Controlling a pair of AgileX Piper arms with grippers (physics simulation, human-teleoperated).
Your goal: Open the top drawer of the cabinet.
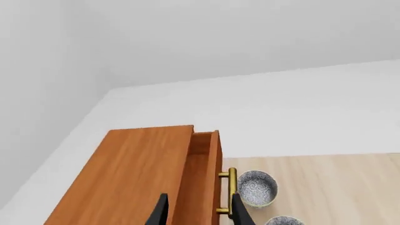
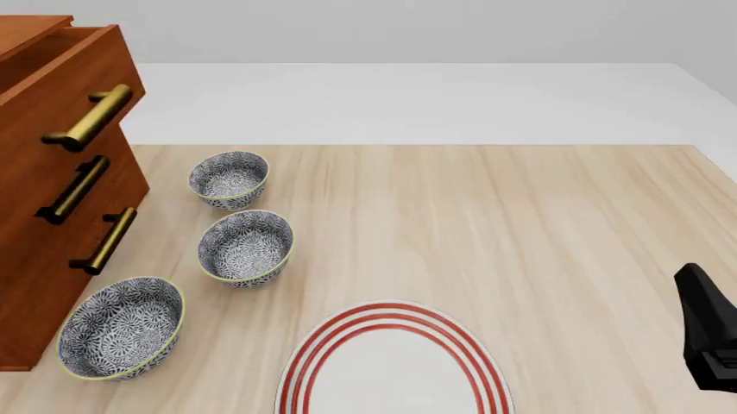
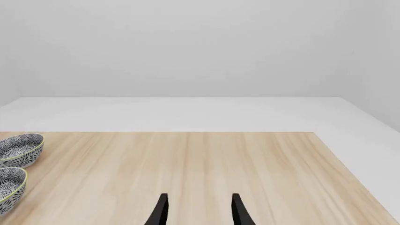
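The cabinet (image 2: 47, 250) stands at the table's left edge, with three brass bar handles down its front. Its top drawer (image 2: 81, 78) juts out a little from the two below, and its brass handle (image 2: 92, 116) faces the table. From above, the left wrist view shows the top drawer (image 1: 203, 164) slid partly out from under the cabinet (image 1: 137, 178) top, its inside showing. My left gripper (image 1: 200, 213) hovers open over the drawer front, one fingertip (image 1: 239, 213) in line with the handle (image 1: 232, 180). My right gripper (image 3: 200, 211) is open above bare table.
Three patterned bowls (image 2: 229, 178) (image 2: 245, 247) (image 2: 121, 328) sit in a row beside the cabinet. A red-ringed white plate (image 2: 392, 366) lies at the front middle. The right arm's black body (image 2: 708, 341) shows at the right edge. Bowls (image 3: 18, 146) appear in the right wrist view.
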